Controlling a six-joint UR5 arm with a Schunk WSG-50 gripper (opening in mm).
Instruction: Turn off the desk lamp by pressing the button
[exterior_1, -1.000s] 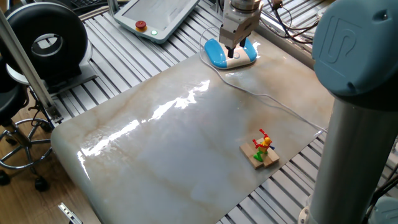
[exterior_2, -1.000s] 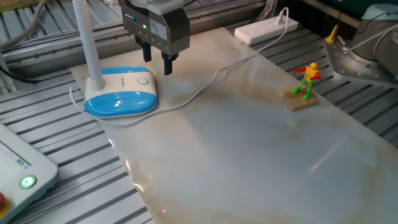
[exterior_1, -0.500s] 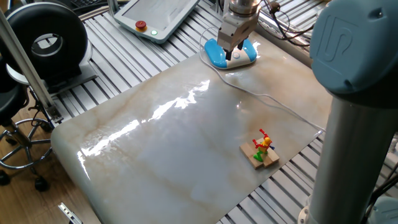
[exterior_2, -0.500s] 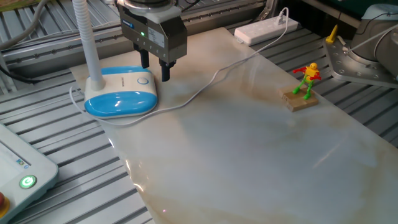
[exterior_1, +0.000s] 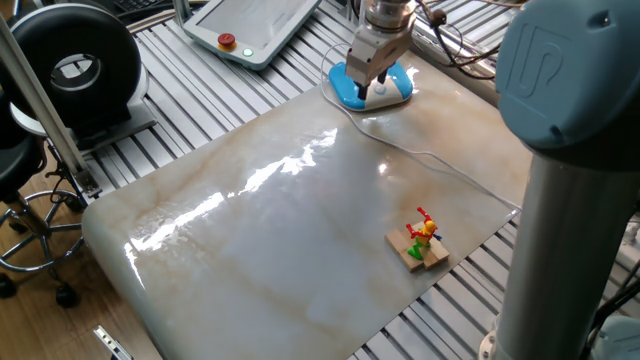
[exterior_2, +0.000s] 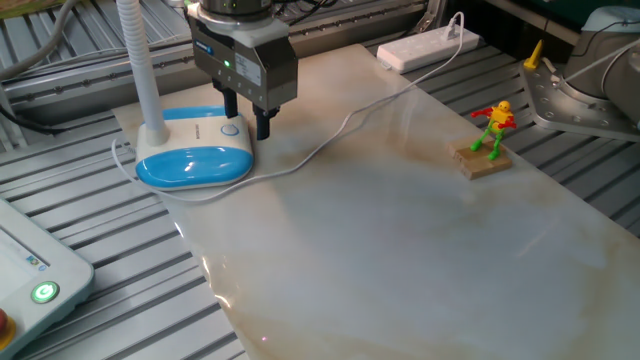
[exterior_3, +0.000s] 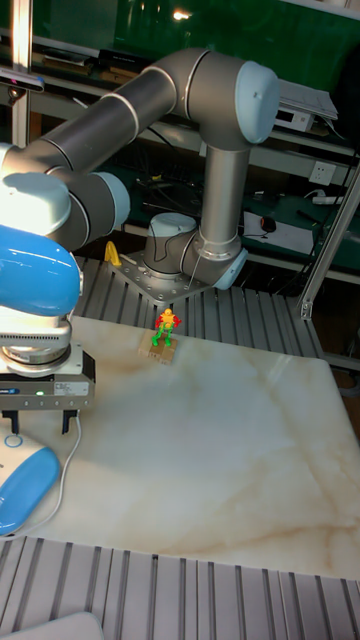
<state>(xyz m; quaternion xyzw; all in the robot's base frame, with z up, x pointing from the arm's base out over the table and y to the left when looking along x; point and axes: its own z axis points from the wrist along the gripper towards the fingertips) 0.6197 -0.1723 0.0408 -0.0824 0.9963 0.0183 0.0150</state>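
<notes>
Desk lamp (exterior_2: 193, 158): glossy oval blue-and-white base with a slim white upright neck; sits at one corner of the tabletop, on the marble-patterned sheet.
Button (exterior_2: 231, 129): tiny white round button with a thin dark ring, on the white top of the lamp base at the end away from the neck.
Cord (exterior_2: 345, 124): thin, white, runs from the lamp base across the sheet toward the white power strip (exterior_2: 428, 46) at the tabletop's far edge.
Gripper (exterior_2: 247, 120): two dark fingers pointing straight down over the button end of the lamp base. A clear gap shows between the two fingers in the other fixed view, so they stand apart and grasp nothing. One finger (exterior_2: 231, 107) hangs right over the button; whether its tip touches the button cannot be told. The other finger comes down just beside the base, over the sheet.
Gripper body (exterior_2: 244, 62): boxy, silver-grey, with a small green light lit on its face.
Marble-patterned sheet (exterior_1: 270, 230): covers most of the tabletop, glossy with reflections.
Toy figure (exterior_2: 491, 125): small, red, yellow and green, standing upright on a little wooden block (exterior_2: 481, 160), near the edge of the sheet well apart from the lamp.
Pendant (exterior_1: 255, 25): flat, white, tablet-like, with a red knob (exterior_1: 227, 41), lying on the slatted metal surface beyond the sheet's corner.
</notes>
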